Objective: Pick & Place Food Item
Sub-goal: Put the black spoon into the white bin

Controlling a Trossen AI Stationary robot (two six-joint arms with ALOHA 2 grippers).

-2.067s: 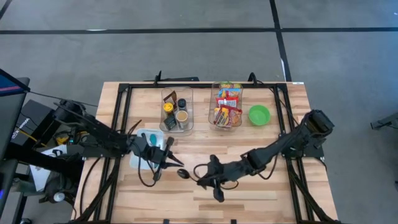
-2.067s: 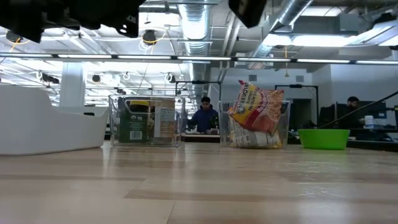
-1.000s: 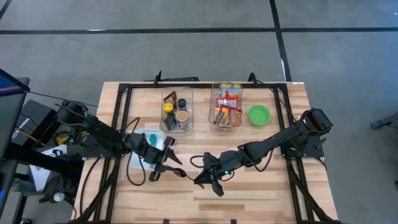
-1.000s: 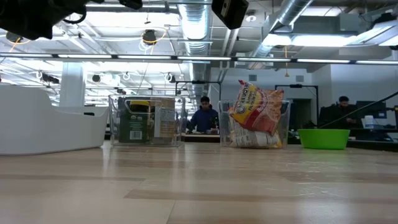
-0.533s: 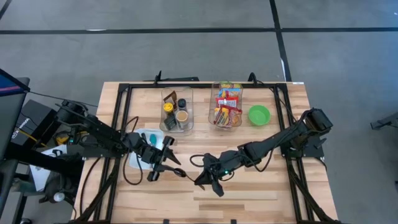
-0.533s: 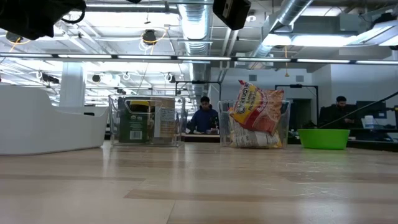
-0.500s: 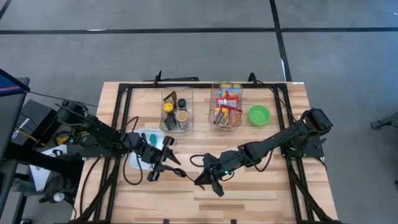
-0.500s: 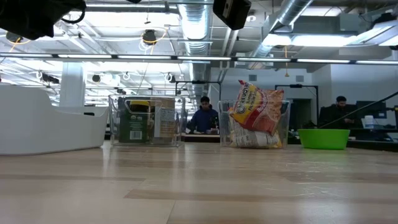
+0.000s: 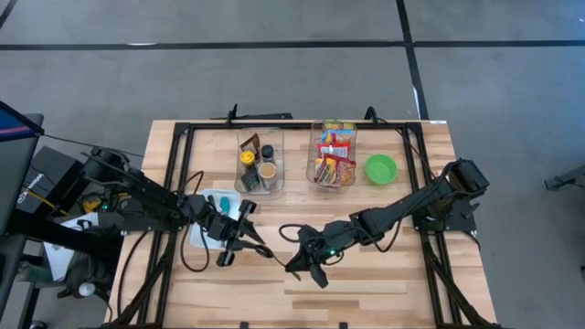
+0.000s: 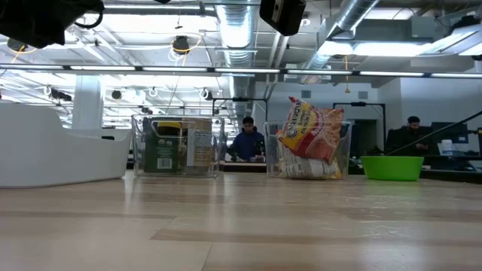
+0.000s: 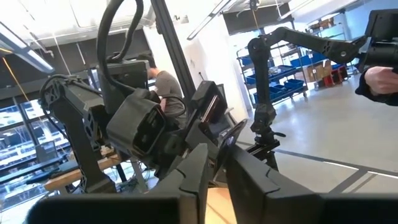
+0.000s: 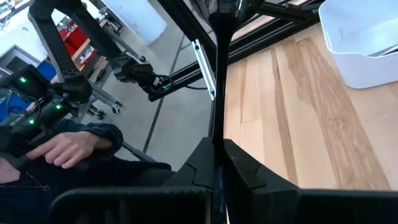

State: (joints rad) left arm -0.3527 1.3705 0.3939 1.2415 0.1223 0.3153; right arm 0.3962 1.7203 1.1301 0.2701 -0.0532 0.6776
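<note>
The right claw (image 9: 292,261) is clamped on the black spoon (image 12: 216,93), whose long axis points left at the nearby left claw (image 9: 249,244); whether that one grips it, I cannot tell.

So the wooden tabletop (image 9: 366,274) has a black metal frame (image 9: 183,137) running round it. Beyond it on every side is grey floor (image 9: 274,73) with dark lines crossing it. Off the left edge sits a black case (image 9: 41,178) with some gear around it. From table height you look into a big workshop: ceiling ducts (image 10: 237,30), strip lights, and a person in a dark blue top (image 10: 245,143) sitting at a desk far back, plus another person (image 10: 413,132) off to the right. One wrist camera catches somebody's hand (image 12: 71,148) and dark sleeve (image 12: 106,134) beside the table, and red bins (image 12: 74,37) further off. The other one catches blue shelving (image 11: 286,87).
</note>
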